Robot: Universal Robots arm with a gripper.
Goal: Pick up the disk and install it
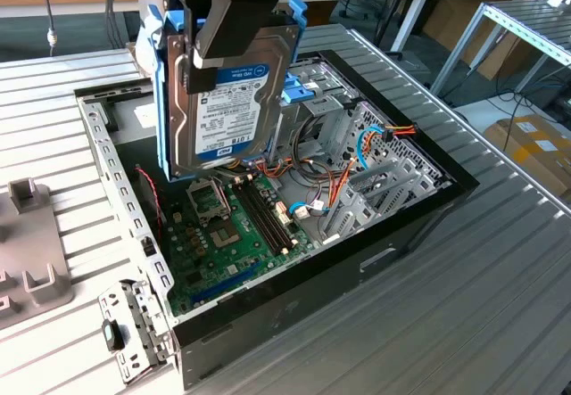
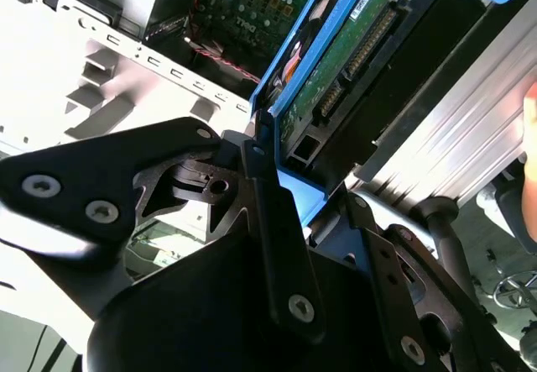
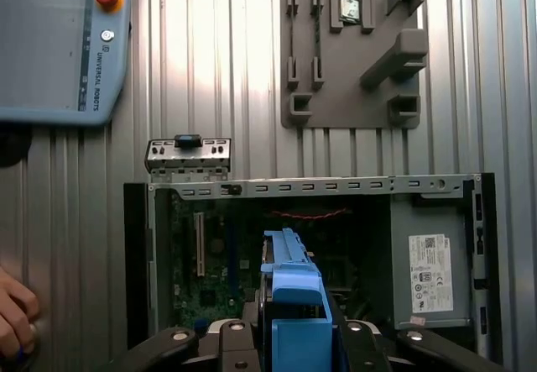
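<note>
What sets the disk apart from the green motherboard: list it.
The disk stands on edge, clamped in the gripper above the open case; the motherboard lies flat on the case's floor. The disk is metal-faced and blue-framed; the motherboard is green. Both are flat computer parts.

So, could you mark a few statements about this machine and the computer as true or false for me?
1. The tool grips the disk on edge above the open computer case. True.
2. The disk is framed in red. False: it is framed in blue.
3. A lid covers the motherboard. False: it lies exposed.
4. A grey holder plate lies on the table beside the case. True.
</note>
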